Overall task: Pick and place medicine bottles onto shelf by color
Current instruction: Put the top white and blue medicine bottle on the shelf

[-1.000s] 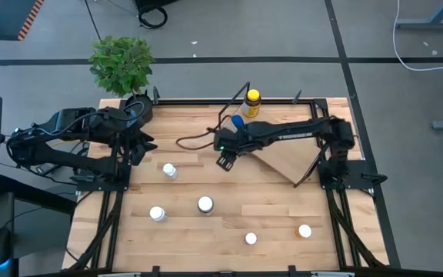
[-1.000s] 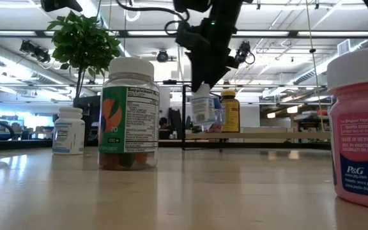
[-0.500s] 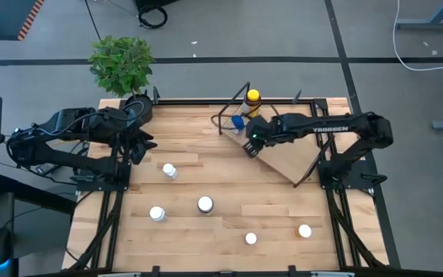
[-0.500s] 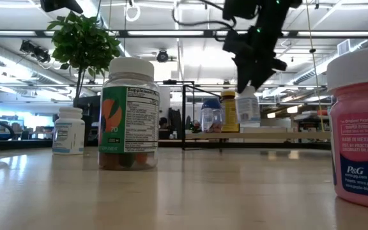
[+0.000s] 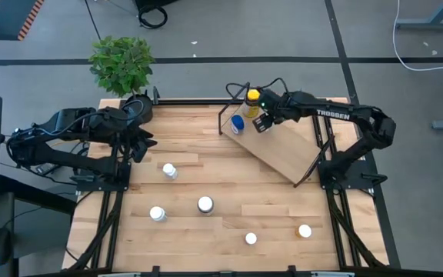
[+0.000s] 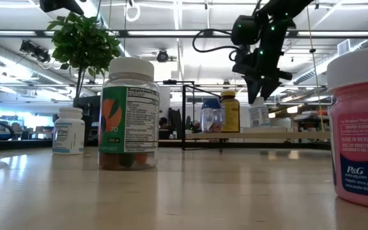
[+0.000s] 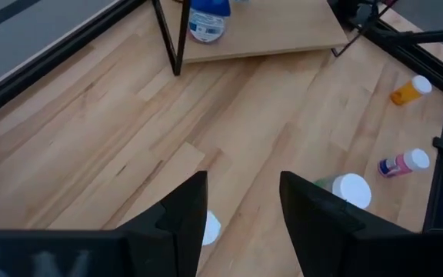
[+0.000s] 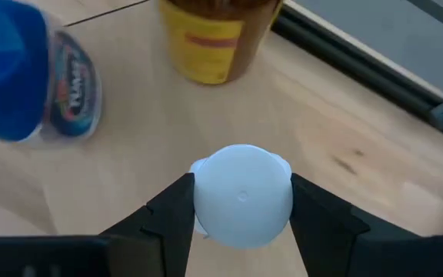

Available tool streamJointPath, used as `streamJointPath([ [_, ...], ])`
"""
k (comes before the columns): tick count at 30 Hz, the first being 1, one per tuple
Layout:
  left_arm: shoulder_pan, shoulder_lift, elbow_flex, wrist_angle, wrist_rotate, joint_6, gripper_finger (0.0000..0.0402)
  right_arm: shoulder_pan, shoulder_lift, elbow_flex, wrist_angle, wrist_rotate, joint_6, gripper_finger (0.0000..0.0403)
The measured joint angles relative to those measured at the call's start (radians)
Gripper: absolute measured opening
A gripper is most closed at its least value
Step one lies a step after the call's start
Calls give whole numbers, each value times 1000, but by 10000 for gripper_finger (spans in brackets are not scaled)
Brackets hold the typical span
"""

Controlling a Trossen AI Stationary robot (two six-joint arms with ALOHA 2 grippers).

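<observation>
My right gripper [image 5: 264, 122] reaches over the far left corner of the tilted light-wood shelf [image 5: 284, 152] and is shut on a white-capped medicine bottle [image 8: 242, 197]. That bottle [image 6: 259, 113] is upright, beside the blue-capped bottle [image 5: 238, 123] and the amber yellow-capped bottle [image 5: 252, 96], both standing on the shelf. Whether its base touches the board I cannot tell. Several more bottles are on the table: white-capped ones [image 5: 170, 170] [image 5: 157, 213] [image 5: 205, 204] [image 5: 251, 238] and an orange one [image 5: 304, 230]. My left gripper [image 7: 241, 208] waits open at the table's left side. My right gripper pinches the white-capped bottle just below its cap [image 8: 242, 197], one finger [image 8: 171, 211] on each side. The fingers come from above, pointing down. The bottle hangs upright below them [image 6: 259, 113], low over the shelf board near its far edge.
A potted plant [image 5: 123, 63] stands at the table's far left corner. The shelf's black wire frame [image 5: 223, 119] rises at its left end. In the low view a green-labelled bottle [image 6: 128, 114] and a pink bottle [image 6: 361, 124] stand close to the camera.
My right gripper has carried the white-capped bottle from left of the shelf toward the table's right and far edge, over the shelf board, and brought it beside the blue-capped and amber bottles. It has stayed shut on the bottle throughout.
</observation>
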Motion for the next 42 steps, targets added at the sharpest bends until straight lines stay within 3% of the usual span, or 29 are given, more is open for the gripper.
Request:
streamJointPath([
  [8,0,0,0,0,-88,-24,169,-78,2,0,86,-62,-127,192],
  [17,0,0,0,0,-93,-60,169,-116,5,-48,115,-164,-252,192],
  [33,0,0,0,0,-93,-86,169,-122,0,-76,148,-165,-314,198],
  [42,0,0,0,0,-93,-87,169,-122,4,-79,136,-118,-305,237],
])
